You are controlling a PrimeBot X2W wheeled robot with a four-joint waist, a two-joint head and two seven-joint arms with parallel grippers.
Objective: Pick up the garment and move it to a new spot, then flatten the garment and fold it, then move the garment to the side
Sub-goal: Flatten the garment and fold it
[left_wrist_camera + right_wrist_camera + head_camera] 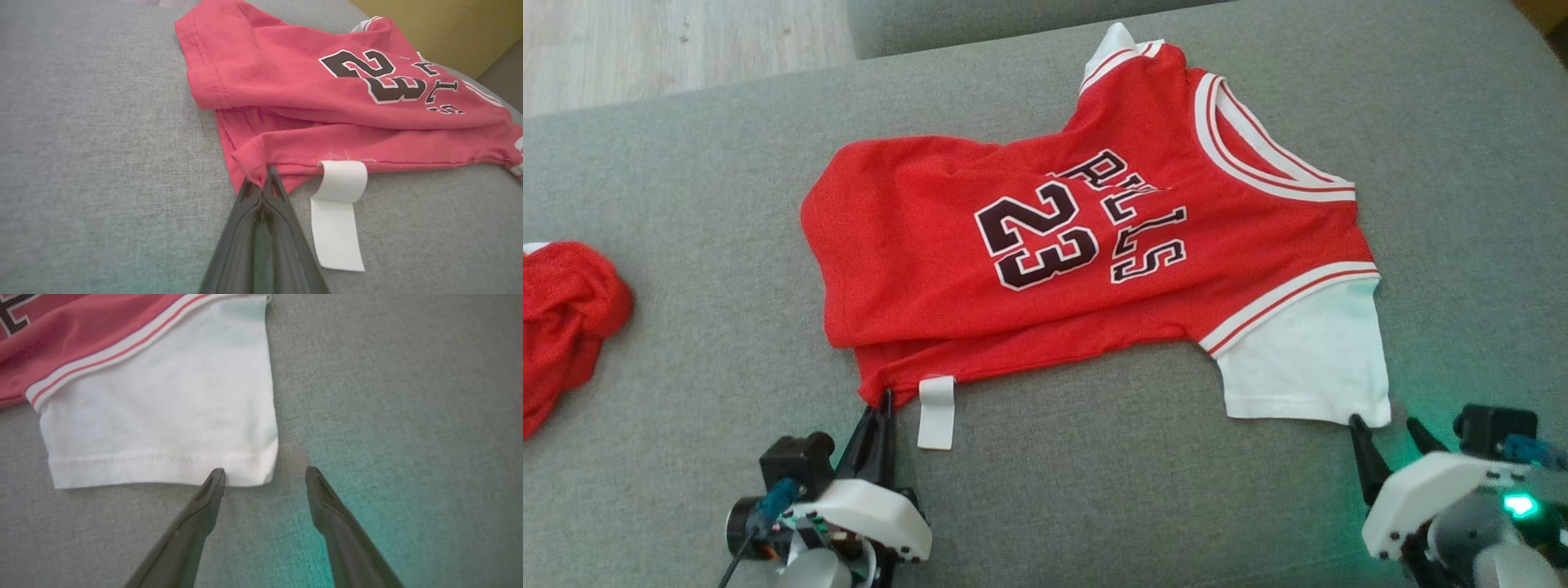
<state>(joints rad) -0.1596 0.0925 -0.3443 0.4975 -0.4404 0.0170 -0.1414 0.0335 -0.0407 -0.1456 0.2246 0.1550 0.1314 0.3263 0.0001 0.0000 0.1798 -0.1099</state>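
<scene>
Home, likely: grey fabric couch [686, 155]; wooden floor [645, 41].

Head view: soft even daylight, faint shadows, slight overall softness. Green indicator light [1519, 505] at 4 o'clock throws glow on grey upholstery [1429, 384] and white sleeve [1307, 367] edge. Right wrist view: teal cast on upholstery at 5 o'clock; right fingers [192, 526] blurred. Left wrist view: left fingers [245, 245] out of focus, jersey [286, 81] reds washed pinkish.

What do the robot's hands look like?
The left end effector and right end effector each have two long dark fingers tapering to points, on a rounded white shell, beside a black block with a blue plug. A black cable trails from the left; a green light glows on the right.
</scene>
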